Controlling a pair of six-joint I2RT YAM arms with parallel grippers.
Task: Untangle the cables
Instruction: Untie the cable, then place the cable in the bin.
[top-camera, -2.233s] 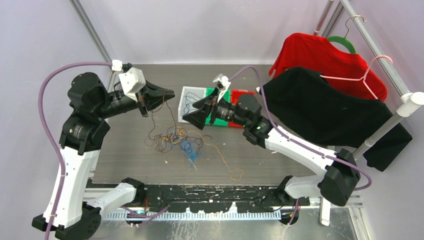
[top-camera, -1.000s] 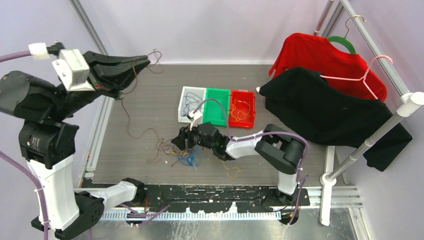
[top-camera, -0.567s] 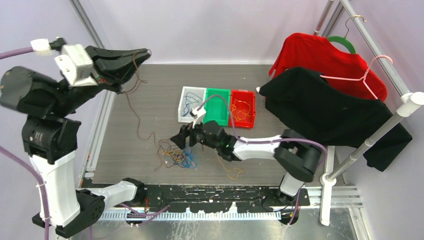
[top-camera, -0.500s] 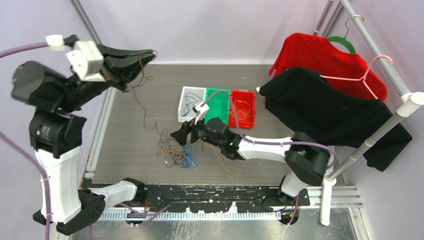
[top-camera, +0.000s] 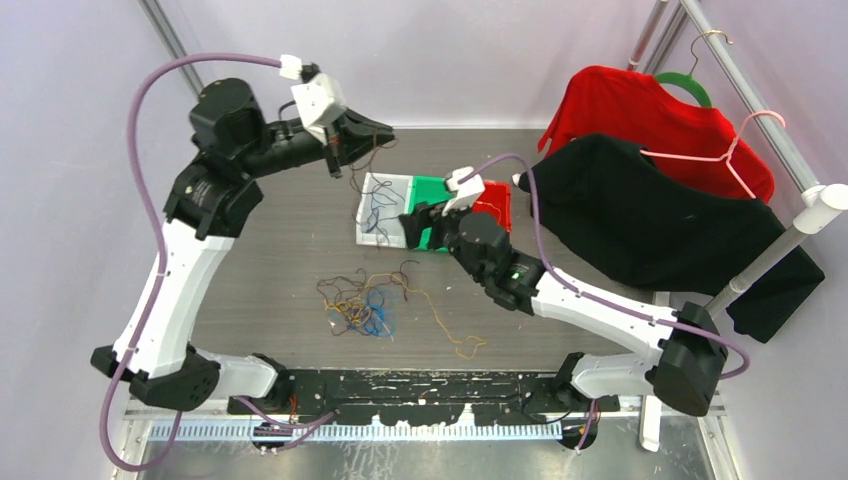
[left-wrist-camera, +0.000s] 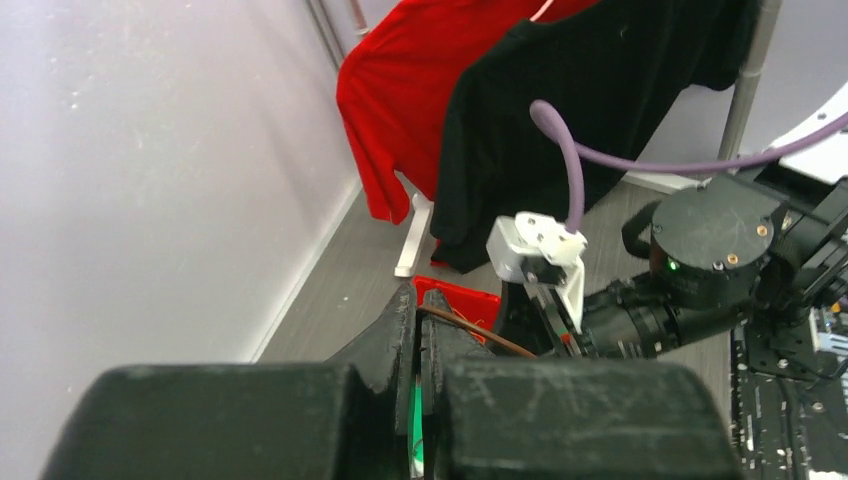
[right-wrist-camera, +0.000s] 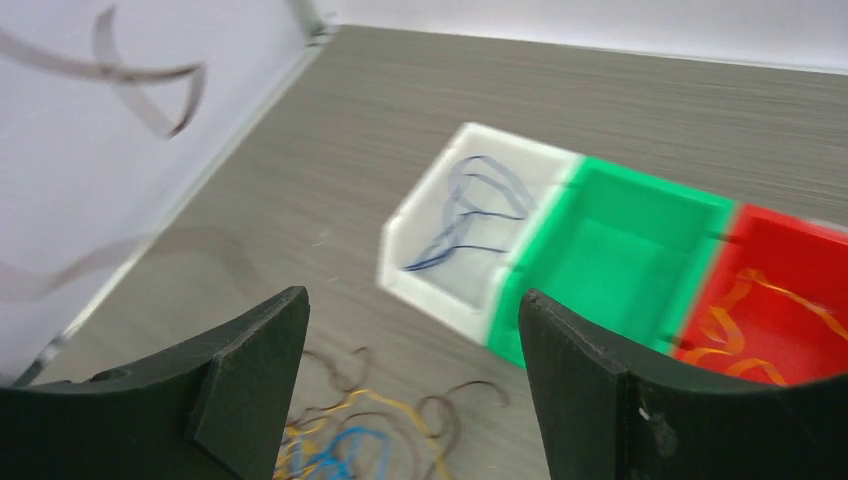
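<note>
Left tool (top-camera: 380, 131): upper centre of the overhead view, raised well above the desk (top-camera: 270, 260). Jaws pinched together on a dark brown cable (left-wrist-camera: 472, 336). In the left wrist view the strand leaves the fingertips toward the right. From overhead it hangs down-frame toward the white bin (right-wrist-camera: 430, 290).

Right tool (top-camera: 412, 228): centre of the overhead view, above the bins. Fingers spread wide, nothing between them — its wrist view looks straight through the gap at bin and desk.

Remaining tangle (top-camera: 358, 303): lies on the desk at lower centre, down-frame and left of the right tool, well apart from both tools. It is a loose, low knot, wider left-to-right than deep. The right arm is clearly the nearer one; the left is high and occupied.

Appearance: thin limp strands, brown loops on the outside, yellow-orange through the middle, a blue cluster at the lower right. One orange strand (top-camera: 455, 335) trails away toward lower right, touching the desk.

Sorted so far — blue strands (right-wrist-camera: 470, 215) in the white bin, orange strands (right-wrist-camera: 770, 320) in the red bin (right-wrist-camera: 800, 228); the green bin (right-wrist-camera: 640, 195) sits between them.

Judgement: the held cable belongs in one of the bins; I cannot tell which.
</note>
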